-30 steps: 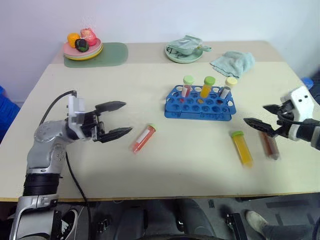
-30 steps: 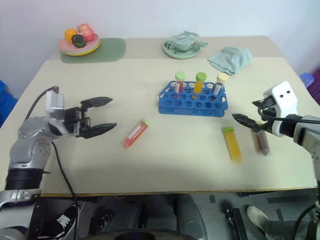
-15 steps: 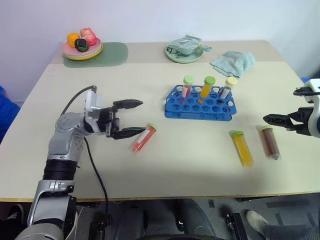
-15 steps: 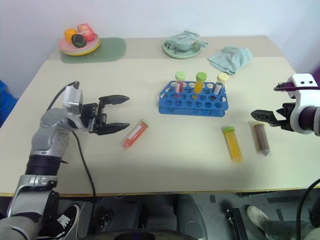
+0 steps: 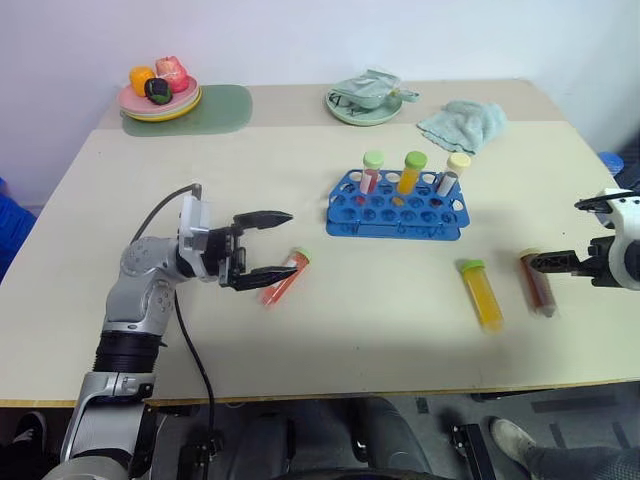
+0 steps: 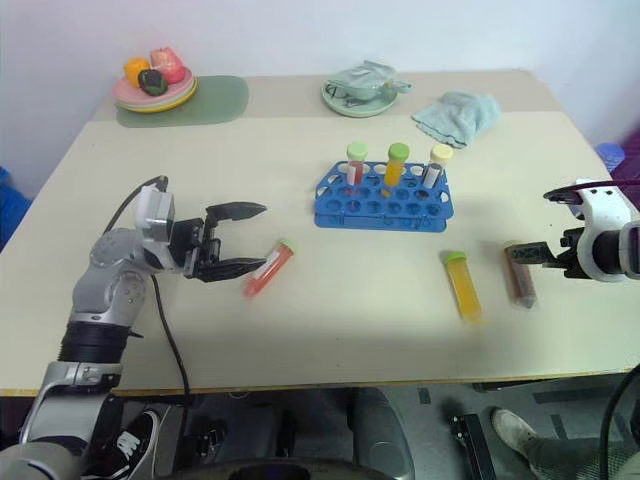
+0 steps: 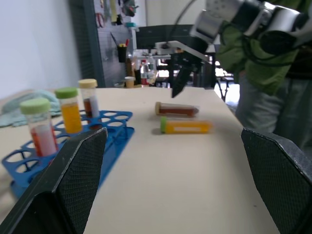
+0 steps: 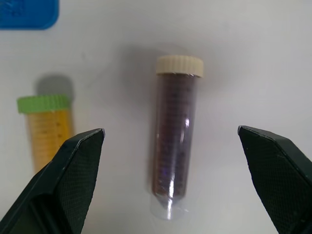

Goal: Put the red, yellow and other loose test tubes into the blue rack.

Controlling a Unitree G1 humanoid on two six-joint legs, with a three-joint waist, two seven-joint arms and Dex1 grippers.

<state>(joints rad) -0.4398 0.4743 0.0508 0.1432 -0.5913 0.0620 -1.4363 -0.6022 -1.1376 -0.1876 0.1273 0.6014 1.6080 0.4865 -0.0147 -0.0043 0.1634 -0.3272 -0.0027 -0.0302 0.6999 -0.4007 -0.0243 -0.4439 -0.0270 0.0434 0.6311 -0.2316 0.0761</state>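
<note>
Bright, even light (soft shadows)

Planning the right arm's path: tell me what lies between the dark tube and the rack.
Only bare table separates the dark tube from the rack, seen in both eye views.

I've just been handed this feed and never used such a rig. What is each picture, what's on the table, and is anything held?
A two-armed robot works at a table. The two wide pictures come from its head; the two close ones from its wrists. The left gripper, fingers open, sits beside the red tube. The right gripper, also open, hangs over the dark red tube, next to the yellow tube. All three lie loose; nothing is held. The blue rack already has three tubes standing in it. At the back are a plate of fruit, a green dish and a cloth.
</note>
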